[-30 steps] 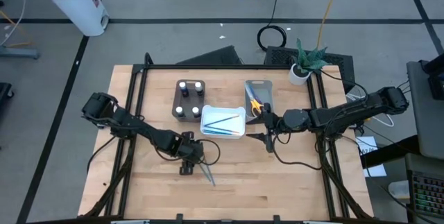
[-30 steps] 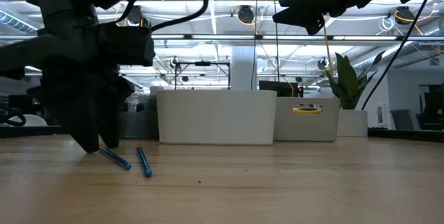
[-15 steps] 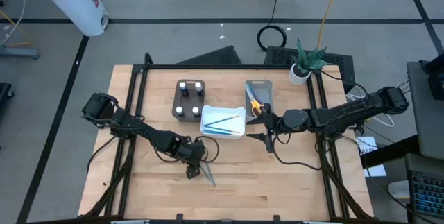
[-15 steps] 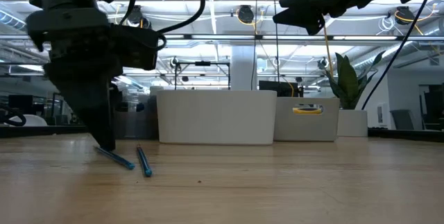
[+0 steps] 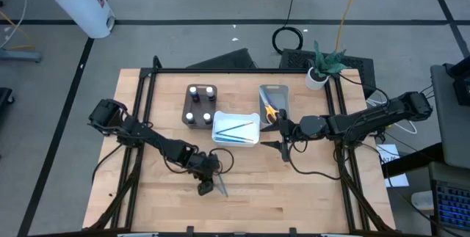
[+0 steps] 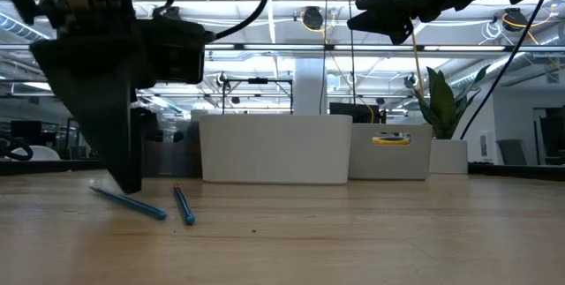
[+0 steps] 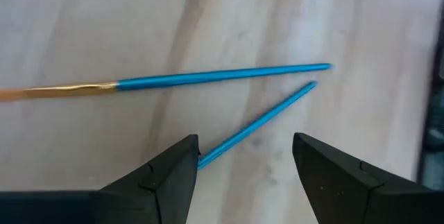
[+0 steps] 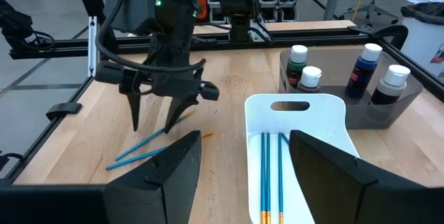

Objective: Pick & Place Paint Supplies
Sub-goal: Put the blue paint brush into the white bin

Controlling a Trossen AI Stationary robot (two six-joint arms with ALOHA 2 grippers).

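Observation:
Two thin blue brushes (image 7: 229, 75) (image 7: 260, 120) lie flat on the wooden table, close together at their blue ends. My left gripper (image 7: 244, 141) is open and points steeply down right over them (image 5: 208, 186). Its fingers straddle the handle of the nearer brush, and its fingertips are down at the tabletop in the low view (image 6: 130, 179). My right gripper (image 8: 243, 175) is open, holds nothing and hovers above the table beside the white tray (image 5: 279, 128). More brushes (image 8: 270, 175) lie in that white tray. Paint bottles (image 5: 200, 106) stand in the brown tray. Yellow-handled scissors (image 5: 270, 110) lie in the grey tray. My left gripper has one fingertip (image 7: 182, 160) right where the nearer brush's handle (image 7: 208, 156) runs behind it. Whether it touches the brush I cannot tell. The fingers come from above, slanting down, and both brushes lie flat on the table.
The brown tray (image 5: 186, 117), white tray (image 5: 236, 141) and grey tray (image 5: 283, 90) stand in a row at the table's far middle. A potted plant (image 5: 318, 75) stands at the far right corner. Black frame rails (image 5: 143, 105) run along the table's sides.
My left gripper has rolled about its own axis and tipped, shifting slightly toward the table's near edge beside the brushes. It stays open.

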